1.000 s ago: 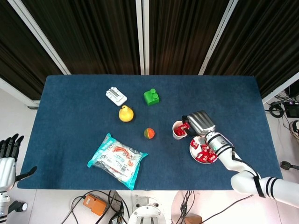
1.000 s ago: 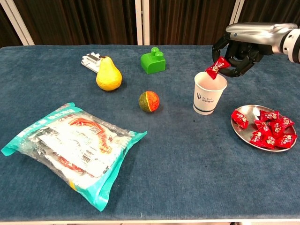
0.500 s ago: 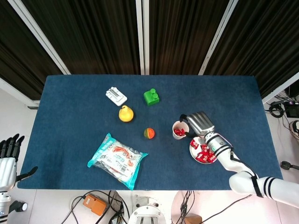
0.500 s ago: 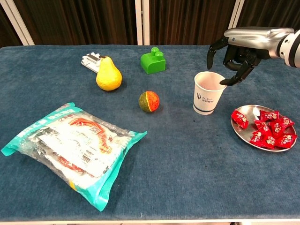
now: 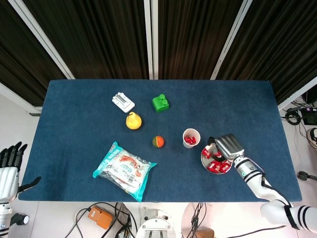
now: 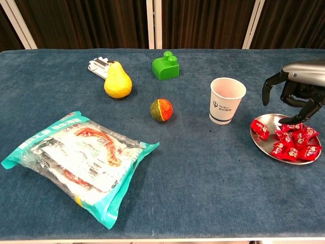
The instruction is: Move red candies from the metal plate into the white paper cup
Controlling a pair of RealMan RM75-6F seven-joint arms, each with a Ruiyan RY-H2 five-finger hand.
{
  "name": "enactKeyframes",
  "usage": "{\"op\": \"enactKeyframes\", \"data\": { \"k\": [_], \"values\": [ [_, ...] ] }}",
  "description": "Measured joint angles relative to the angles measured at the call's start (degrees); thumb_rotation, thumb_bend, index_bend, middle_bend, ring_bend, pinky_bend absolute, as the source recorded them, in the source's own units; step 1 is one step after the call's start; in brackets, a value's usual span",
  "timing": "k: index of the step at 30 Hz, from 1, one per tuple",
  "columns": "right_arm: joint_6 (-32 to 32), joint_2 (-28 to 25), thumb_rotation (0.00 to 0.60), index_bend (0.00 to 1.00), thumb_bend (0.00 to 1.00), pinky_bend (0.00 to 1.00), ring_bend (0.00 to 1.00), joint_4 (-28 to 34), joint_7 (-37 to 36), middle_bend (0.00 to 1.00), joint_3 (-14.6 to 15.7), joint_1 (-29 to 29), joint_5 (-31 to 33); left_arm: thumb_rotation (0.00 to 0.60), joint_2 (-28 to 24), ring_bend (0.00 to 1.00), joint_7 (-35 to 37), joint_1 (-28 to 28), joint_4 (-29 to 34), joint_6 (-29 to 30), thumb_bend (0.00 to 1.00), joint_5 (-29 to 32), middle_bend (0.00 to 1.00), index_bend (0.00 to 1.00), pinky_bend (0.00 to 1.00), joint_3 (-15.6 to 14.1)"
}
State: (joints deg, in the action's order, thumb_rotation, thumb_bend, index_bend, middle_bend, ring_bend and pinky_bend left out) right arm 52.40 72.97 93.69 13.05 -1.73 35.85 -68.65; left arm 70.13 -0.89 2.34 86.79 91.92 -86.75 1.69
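progress: some red candies (image 5: 189, 140) in white paper cup (image 6: 226, 100) | left: pile on metal plate (image 6: 266, 138) | right robot hand (image 6: 297, 91) above plate, fingers apart, empty

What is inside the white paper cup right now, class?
In the head view, red candies lie inside the white paper cup. How many cannot be told. In the chest view the cup's wall hides its inside.

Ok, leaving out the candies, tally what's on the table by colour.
White: 2, paper cup, clip-like gadget
Green: 1, toy block
Yellow: 1, pear
Orange-green: 1, ball
Teal: 1, snack bag
Silver: 1, metal plate
Total: 7
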Motion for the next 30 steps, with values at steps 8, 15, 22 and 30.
{"op": "enactKeyframes", "data": {
  "k": [8,15,22,30],
  "values": [
    [-2.27,4.95,0.600,0.50,0.38,1.00,1.00,-3.31,3.14,0.92,-0.33,0.69,4.71,0.600,0.05,0.00,0.46,0.52,-0.46,0.61,0.00,0.08,0.00,0.00,0.00,-0.15],
    [-2.21,6.21,0.600,0.52,0.38,1.00,1.00,-3.72,5.03,0.92,-0.71,0.96,6.53,0.600,0.16,0.00,1.00,0.79,-1.00,0.74,0.00,0.19,0.00,0.00,0.00,-0.25],
    [-1.30,6.51,0.600,0.53,0.38,1.00,1.00,-3.45,5.19,0.92,-0.69,0.56,6.30,0.600,0.25,0.00,1.15,0.72,-1.27,0.66,0.00,0.14,0.00,0.00,0.00,-0.19],
    [-1.19,6.41,0.600,0.54,0.38,1.00,1.00,-3.38,5.54,0.92,-0.52,0.01,7.04,0.600,0.70,0.00,1.74,0.58,-2.00,0.28,0.00,0.31,0.00,0.00,0.00,-0.11]
  ]
}}
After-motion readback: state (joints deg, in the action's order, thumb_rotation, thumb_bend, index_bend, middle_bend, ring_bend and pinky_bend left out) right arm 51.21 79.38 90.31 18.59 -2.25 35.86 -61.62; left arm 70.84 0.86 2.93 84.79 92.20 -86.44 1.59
